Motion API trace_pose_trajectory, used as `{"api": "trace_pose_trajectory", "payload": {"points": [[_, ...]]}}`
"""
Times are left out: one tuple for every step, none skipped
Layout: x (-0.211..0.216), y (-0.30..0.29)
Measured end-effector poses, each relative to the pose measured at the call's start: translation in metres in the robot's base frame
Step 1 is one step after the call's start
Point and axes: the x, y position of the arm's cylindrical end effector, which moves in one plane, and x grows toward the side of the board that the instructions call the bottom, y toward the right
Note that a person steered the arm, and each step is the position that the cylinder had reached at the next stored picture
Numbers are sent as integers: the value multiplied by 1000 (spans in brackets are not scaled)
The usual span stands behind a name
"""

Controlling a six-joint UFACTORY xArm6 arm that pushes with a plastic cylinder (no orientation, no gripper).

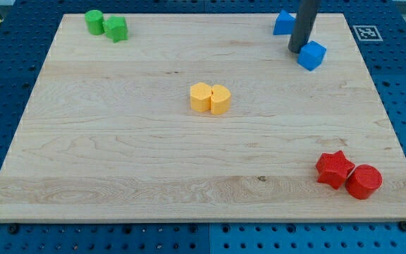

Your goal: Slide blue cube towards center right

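The dark rod stands straight up near the view's top right, and my tip (297, 49) rests on the wooden surface (118, 155). It has no gripper to open or close. The blue cube (311, 55) sits just right of my tip, touching it. Another blue block (283, 23) is behind the rod

The scene is evenly and brightly lit from overhead; only short, soft shadows are cast beneath the blocks on the sharply focused wooden board (118, 155).
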Motion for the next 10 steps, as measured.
{"api": "trace_pose_trajectory", "payload": {"points": [[10, 14], [10, 30], [11, 44], [19, 46], [31, 46], [41, 46], [47, 49], [53, 56], [60, 62], [64, 62]]}}
